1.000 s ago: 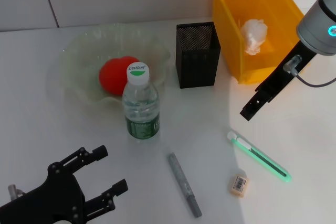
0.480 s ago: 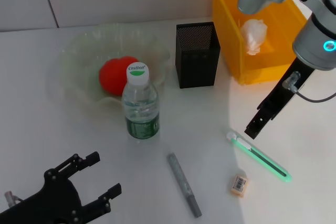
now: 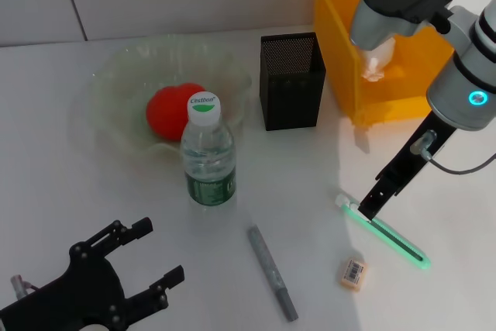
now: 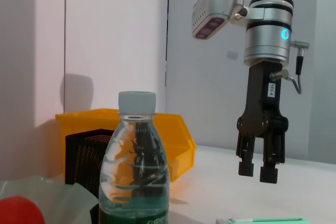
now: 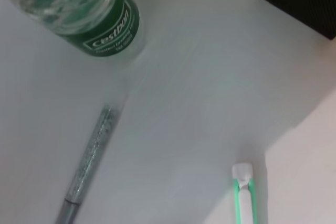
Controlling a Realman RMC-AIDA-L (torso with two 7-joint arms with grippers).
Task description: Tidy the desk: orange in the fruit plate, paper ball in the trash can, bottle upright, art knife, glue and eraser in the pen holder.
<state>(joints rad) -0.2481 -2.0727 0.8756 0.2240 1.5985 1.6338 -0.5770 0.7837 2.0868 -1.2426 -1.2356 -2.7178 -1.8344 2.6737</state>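
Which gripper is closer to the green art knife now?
Right. The right gripper hangs just above the art knife at its white end; the left gripper is far away, beyond the bottle.

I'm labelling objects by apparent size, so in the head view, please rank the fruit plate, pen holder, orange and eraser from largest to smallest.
1. Fruit plate, the widest.
2. Pen holder.
3. Orange, partly hidden behind the bottle, so its full extent is unsure.
4. Eraser, plainly the smallest.
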